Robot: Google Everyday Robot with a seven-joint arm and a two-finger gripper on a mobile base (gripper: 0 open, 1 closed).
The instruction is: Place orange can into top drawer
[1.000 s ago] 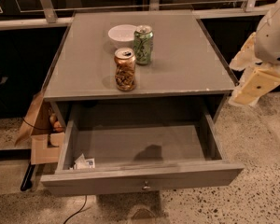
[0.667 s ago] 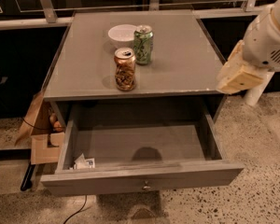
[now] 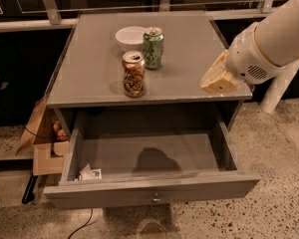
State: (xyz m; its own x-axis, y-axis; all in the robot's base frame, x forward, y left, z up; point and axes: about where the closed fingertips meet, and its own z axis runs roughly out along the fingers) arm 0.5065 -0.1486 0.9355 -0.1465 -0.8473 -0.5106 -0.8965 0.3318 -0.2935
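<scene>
The orange can (image 3: 133, 74) stands upright near the front of the grey cabinet top (image 3: 94, 63), left of centre. The top drawer (image 3: 154, 195) is pulled open below it, with a small round knob on its front panel. My gripper (image 3: 217, 78) is at the cabinet top's right front corner, well to the right of the orange can and holding nothing. The white arm reaches in from the upper right.
A green-and-white can (image 3: 153, 48) stands just behind the orange can, beside a white bowl (image 3: 130, 37). A small white packet (image 3: 89, 174) lies in the drawer's front left corner. A cardboard box (image 3: 42, 143) sits on the floor to the left.
My gripper and arm have moved left and down, from beside the cabinet to over its right front corner. The cans have not moved.
</scene>
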